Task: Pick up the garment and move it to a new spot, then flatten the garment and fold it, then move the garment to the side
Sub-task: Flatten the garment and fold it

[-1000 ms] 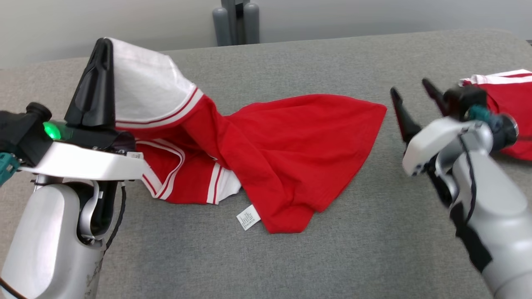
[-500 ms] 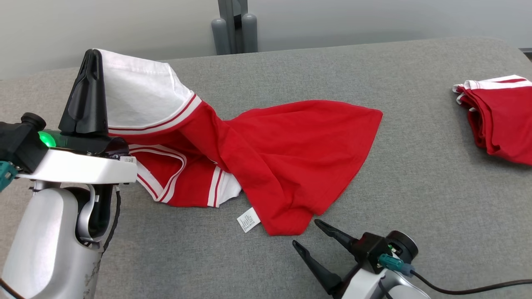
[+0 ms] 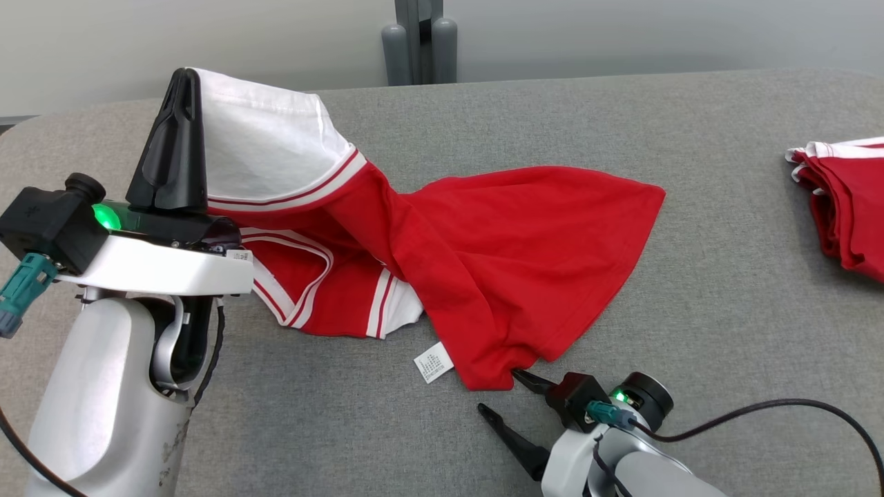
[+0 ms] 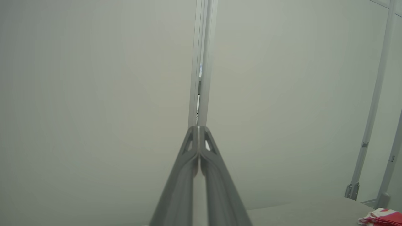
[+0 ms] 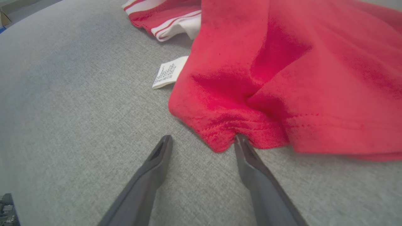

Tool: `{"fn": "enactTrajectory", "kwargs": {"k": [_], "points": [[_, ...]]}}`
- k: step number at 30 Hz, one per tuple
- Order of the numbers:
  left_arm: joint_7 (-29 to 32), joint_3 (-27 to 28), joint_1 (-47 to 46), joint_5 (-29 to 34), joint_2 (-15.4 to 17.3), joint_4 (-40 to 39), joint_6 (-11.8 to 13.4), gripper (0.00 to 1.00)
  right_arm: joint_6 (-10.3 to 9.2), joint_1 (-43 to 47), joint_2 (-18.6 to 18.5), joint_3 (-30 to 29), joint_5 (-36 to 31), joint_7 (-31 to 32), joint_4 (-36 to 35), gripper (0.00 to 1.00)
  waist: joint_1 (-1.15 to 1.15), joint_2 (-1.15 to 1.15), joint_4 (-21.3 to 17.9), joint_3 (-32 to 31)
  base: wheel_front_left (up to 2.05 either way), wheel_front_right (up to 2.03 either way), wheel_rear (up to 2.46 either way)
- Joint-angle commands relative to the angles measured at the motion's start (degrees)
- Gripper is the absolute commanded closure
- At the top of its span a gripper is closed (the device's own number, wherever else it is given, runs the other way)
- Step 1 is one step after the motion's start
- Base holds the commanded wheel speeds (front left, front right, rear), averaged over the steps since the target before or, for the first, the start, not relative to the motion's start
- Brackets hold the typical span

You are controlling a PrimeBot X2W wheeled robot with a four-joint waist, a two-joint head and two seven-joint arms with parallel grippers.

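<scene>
Two pincers: the left pincer (image 3: 185,77) holds the soft red-and-white shirt (image 3: 497,262) by its white part; the right pincer (image 3: 498,390), wide open, has swung to the six-o'clock hem (image 5: 238,131), ready to grab.

The garment (image 3: 483,262) lies across the table (image 3: 690,359) — its left end raised, hanging from my left gripper (image 3: 185,76). Its near corner touches one fingertip of my right gripper (image 3: 498,390). Folded clothing (image 3: 849,200) lies well apart, far right.
</scene>
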Motion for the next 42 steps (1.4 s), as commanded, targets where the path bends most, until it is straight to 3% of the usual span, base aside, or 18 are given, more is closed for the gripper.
{"fn": "enactTrajectory", "kwargs": {"k": [1, 2, 3, 4, 5, 8, 11, 18, 27, 38, 42], "points": [[-0.4, 0.0, -0.5, 0.1, 0.1, 0.2, -0.1, 1.00, -0.04, -0.2, 0.2, 0.4, 0.6, 0.1, 1.8, 0.08, 0.00, 0.00, 0.1, -0.1, 0.00, 0.00, 0.00], [-0.4, -0.1, -0.5, 0.1, 0.0, 0.2, -0.1, 1.00, -0.04, -0.6, 0.6, 0.6, 1.0, 0.1, 3.6, 0.24, 0.00, 0.00, 0.1, -0.1, 0.00, 0.00, 0.00], [-0.5, -0.1, -0.4, 0.1, 0.0, 0.2, 0.0, 1.00, -0.04, -1.1, 1.0, 1.4, 0.9, 0.3, 5.4, 0.52, 0.00, 0.00, 0.1, -0.3, 0.00, 0.00, 0.00], [-0.6, -0.1, -0.2, 0.1, 0.1, 0.3, 0.0, 1.00, -0.04, -1.6, 1.5, 2.0, 0.9, 0.4, 6.9, 0.67, 0.00, 0.00, 0.0, -0.4, 0.00, 0.00, 0.00], [-0.7, 0.0, 0.0, 0.0, 0.1, 0.4, 0.0, 1.00, -0.04, -2.1, 1.9, 2.0, 1.2, 0.4, 7.7, 1.00, 0.00, 0.00, 0.0, -0.6, 0.00, 0.00, 0.00], [-0.9, 0.4, 0.4, 0.0, 0.5, 0.5, 0.1, 1.00, -0.05, -4.0, 2.2, -1.0, 1.8, 0.0, 6.4, 1.00, 0.00, 0.00, -0.3, -1.5, 0.00, 0.00, 0.00], [-1.1, 0.8, 1.0, 0.3, 1.1, -0.1, 0.1, 1.00, -0.04, -4.0, -0.2, -6.8, 1.2, 0.0, 1.0, 1.00, 0.00, 0.00, -1.0, -3.0, 0.00, 0.00, 0.00], [-1.1, 2.0, 3.4, -0.6, 2.7, -3.2, -0.4, 1.00, -0.04, 0.7, -10.0, -17.3, 0.7, 0.0, -15.0, 1.00, 0.00, 0.00, -4.1, -8.7, 0.00, 0.00, 0.00], [2.1, 2.4, 0.3, 0.2, 6.3, -9.8, -1.1, 1.00, -0.03, -0.9, -19.9, -26.7, 4.9, 6.3, -27.5, 1.00, 0.00, 0.00, -5.8, -13.2, 0.00, 0.00, 0.00], [4.2, 3.3, -7.3, 0.2, 11.1, -7.2, -2.8, 1.00, -0.04, -6.2, -27.1, -32.7, 11.9, 17.3, -29.6, 1.00, 0.00, 0.00, -5.2, -16.9, 0.00, 0.00, 0.00], [4.0, 3.0, -8.3, -0.4, 11.3, -6.0, -3.2, 1.00, -0.04, -6.8, -29.0, -33.2, 11.1, 17.3, -28.5, 1.00, 0.00, 0.00, -4.9, -17.4, 0.00, 0.00, 0.00]]}}
